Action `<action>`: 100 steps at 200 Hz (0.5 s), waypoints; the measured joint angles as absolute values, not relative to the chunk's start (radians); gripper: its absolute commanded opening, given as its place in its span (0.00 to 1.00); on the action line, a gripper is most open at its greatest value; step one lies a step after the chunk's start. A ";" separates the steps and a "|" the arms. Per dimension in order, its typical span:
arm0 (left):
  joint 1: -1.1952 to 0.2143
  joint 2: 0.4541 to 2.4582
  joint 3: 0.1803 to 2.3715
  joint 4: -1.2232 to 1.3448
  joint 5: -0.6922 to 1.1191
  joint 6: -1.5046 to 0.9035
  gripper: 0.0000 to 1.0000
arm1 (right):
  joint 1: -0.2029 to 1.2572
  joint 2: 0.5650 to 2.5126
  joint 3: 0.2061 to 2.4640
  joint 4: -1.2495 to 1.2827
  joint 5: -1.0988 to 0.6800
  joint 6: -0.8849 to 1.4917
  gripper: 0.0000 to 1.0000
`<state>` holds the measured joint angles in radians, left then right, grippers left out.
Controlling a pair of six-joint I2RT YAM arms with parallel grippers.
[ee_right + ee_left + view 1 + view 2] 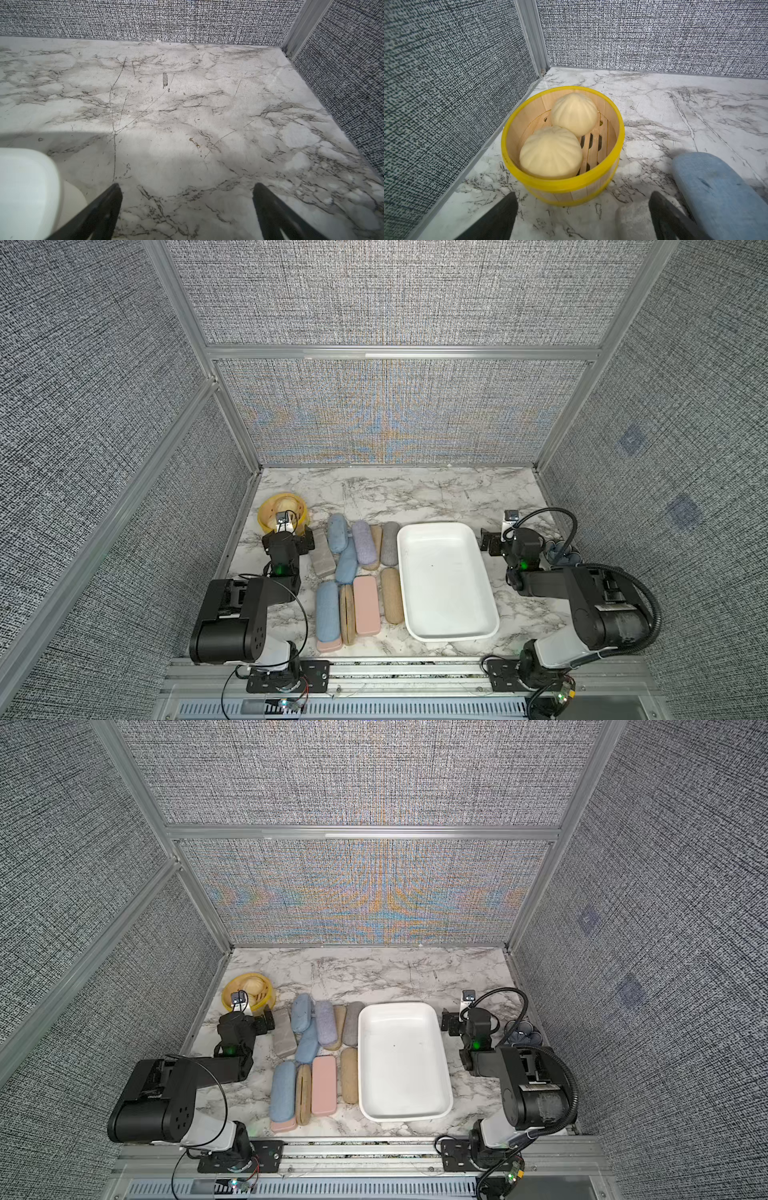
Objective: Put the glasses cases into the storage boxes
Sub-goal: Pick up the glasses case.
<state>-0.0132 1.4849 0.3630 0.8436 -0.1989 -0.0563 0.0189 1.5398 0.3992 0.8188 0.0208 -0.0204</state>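
Glasses cases [365, 605] are lying bunched lower centre, just left of white tray [440, 580]. Left gripper [581, 207], jaws spread, is facing steamer basket [560, 185] holding two buns [550, 151]; right gripper [187, 187], jaws spread, is hovering over marble table [187, 104]

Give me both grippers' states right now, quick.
Left gripper: open, holding nothing.
Right gripper: open, holding nothing.

eleven glasses cases [366, 610], one white tray [444, 585], one yellow steamer basket [560, 185], two buns [550, 153].
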 measured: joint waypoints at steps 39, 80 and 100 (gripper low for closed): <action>-0.013 1.485 0.363 0.844 -0.199 -0.056 0.99 | 0.020 1.538 0.393 0.826 -0.001 -0.020 0.99; -0.013 1.485 0.363 0.844 -0.199 -0.056 0.99 | 0.007 1.538 0.391 0.827 -0.025 -0.019 0.99; -0.013 1.485 0.363 0.844 -0.199 -0.056 0.99 | 0.007 1.537 0.390 0.828 -0.027 -0.017 0.99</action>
